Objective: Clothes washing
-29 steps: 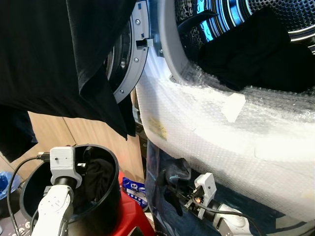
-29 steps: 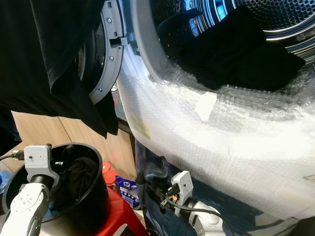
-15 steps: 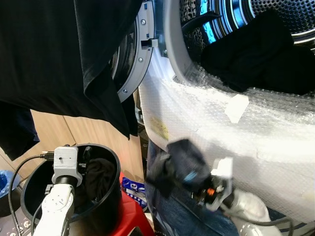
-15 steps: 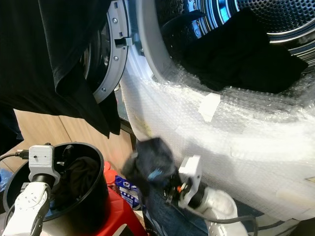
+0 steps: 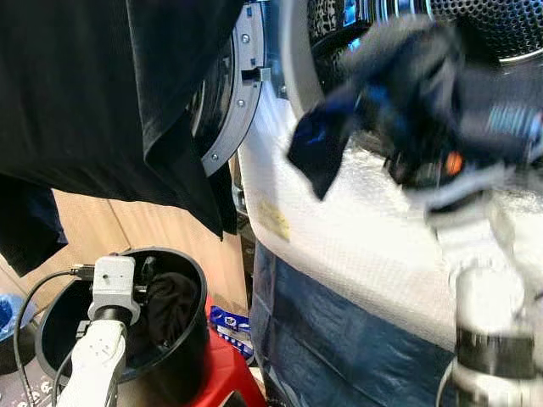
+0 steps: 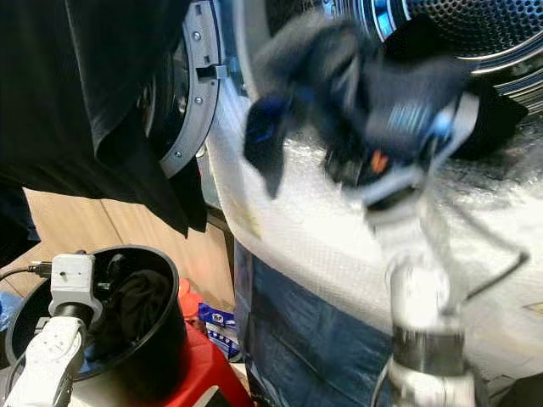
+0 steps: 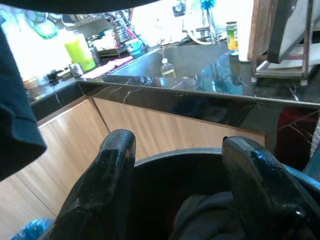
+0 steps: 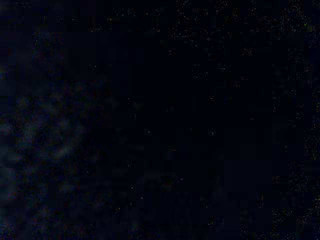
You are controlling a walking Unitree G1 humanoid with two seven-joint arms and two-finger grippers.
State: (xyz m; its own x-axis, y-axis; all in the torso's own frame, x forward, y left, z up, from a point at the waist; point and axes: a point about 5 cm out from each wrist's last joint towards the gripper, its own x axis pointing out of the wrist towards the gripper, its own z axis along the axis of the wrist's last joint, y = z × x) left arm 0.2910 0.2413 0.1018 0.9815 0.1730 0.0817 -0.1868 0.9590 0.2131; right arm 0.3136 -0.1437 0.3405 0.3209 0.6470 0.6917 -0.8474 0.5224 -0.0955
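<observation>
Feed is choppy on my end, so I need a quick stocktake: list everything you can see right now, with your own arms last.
Washing machine drum: one, perforated metal, upper right, door open.
Machine door: one, grey-rimmed, swung left of the opening.
Bubble wrap: one sheet, white, draped over the machine front below the opening.
Blue cover: one, dark blue, under the bubble wrap.
Carried garment: one, dark blue, blurred, at the drum opening.
Hanging garment: one, black, upper left.
Bucket: one, black, lower left, dark clothing inside.
Red stool: one, under the bucket.
Left gripper: open, over the bucket.
Right gripper: raised to the opening with the carried garment; blurred.
</observation>
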